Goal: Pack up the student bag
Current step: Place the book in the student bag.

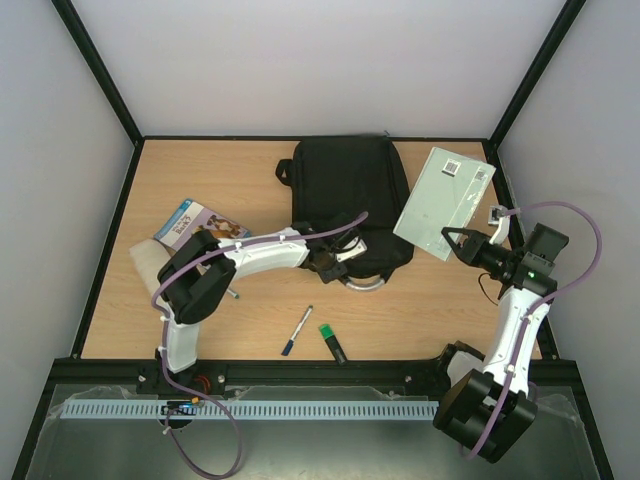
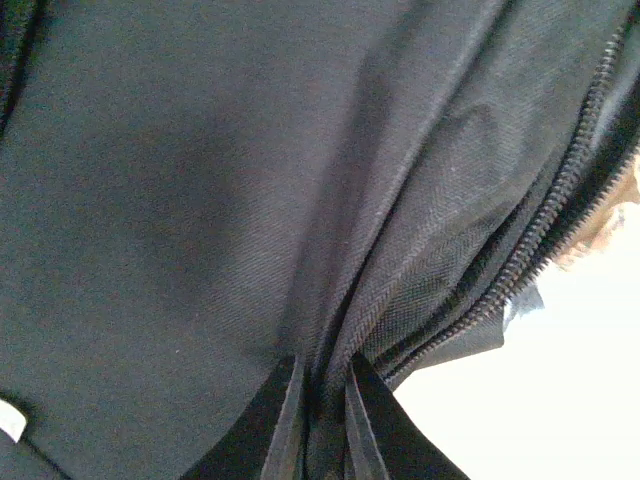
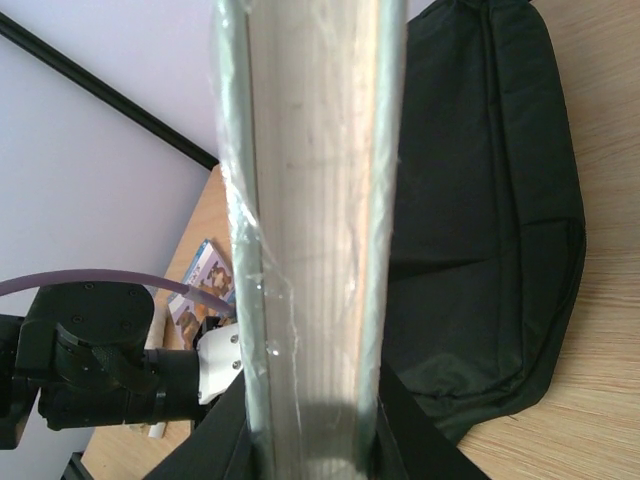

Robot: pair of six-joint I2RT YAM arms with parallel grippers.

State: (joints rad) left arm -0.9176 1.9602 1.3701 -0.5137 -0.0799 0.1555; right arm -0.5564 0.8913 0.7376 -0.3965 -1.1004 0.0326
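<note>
A: The student bag is laid flat in the middle of the table, toward the far side; a fold beside its zipper is pinched in the left gripper, jaws drawn narrow
B: A plastic-wrapped book is clamped by its edge in the right gripper
A: A thin pinch, that; the fold may be lost once lifted
B: And the book's corner could be snagged at the opening. Little bare wood is left between bag and book; the right table edge is close

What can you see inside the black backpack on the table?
Only the outside of the backpack shows: black fabric and a zipper, with the left claw pinching a fold beside it. Its contents are hidden by the fabric.
</note>
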